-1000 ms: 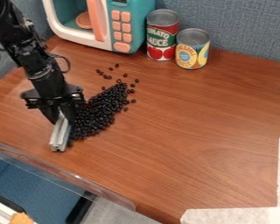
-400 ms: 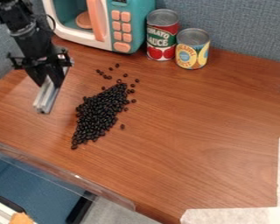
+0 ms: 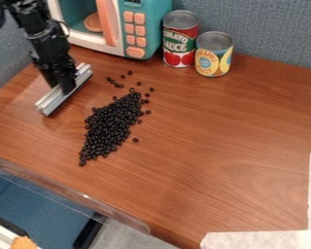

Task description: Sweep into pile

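Camera view: at ten o'clock the gripper (image 3: 66, 88) clamps the bar (image 3: 51, 101) mid-length, probably so its long side can push broadly; the beans (image 3: 108, 125) lie heaped near nine o'clock, strays (image 3: 121, 86) toward eleven.

A lab, judging by robot arm (image 3: 49, 47), toy microwave (image 3: 149, 24), fabric partition (image 3: 271, 31)

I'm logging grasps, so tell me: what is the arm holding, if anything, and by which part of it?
The pincer holds the silvery metal bar around its middle, with both ends sticking out.
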Robot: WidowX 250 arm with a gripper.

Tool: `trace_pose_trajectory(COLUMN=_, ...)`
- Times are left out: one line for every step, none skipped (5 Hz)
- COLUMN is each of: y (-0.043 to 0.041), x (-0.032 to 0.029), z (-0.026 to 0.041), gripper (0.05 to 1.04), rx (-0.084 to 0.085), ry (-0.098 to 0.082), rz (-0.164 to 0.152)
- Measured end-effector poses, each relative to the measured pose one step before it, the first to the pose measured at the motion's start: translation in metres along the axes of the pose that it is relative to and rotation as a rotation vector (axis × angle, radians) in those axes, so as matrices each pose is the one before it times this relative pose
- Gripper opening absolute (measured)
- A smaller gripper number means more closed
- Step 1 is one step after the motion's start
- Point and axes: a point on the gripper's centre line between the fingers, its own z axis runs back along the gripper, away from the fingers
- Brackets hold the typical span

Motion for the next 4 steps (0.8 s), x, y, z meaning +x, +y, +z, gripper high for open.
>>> trace_pose_trajectory(y=0.00102, x=0.02598, z=-0.00455, gripper=0.359, rx=-0.0196, ry=-0.0180, rz=-0.0816)
trace_pose_trajectory(y=-0.00859, x=0.01293, z=-0.00199, gripper=0.359, rx=0.0250, ry=-0.0055, rz=-0.0656)
trace_pose_trajectory(y=-0.02305, x=0.01086, z=-0.00588, gripper=0.359, rx=0.0235, ry=0.0011, rz=-0.0832)
trace_pose_trajectory(y=-0.02268, x=0.00545, z=-0.00216, gripper=0.359, rx=0.0080, ry=-0.0025, rz=-0.0647)
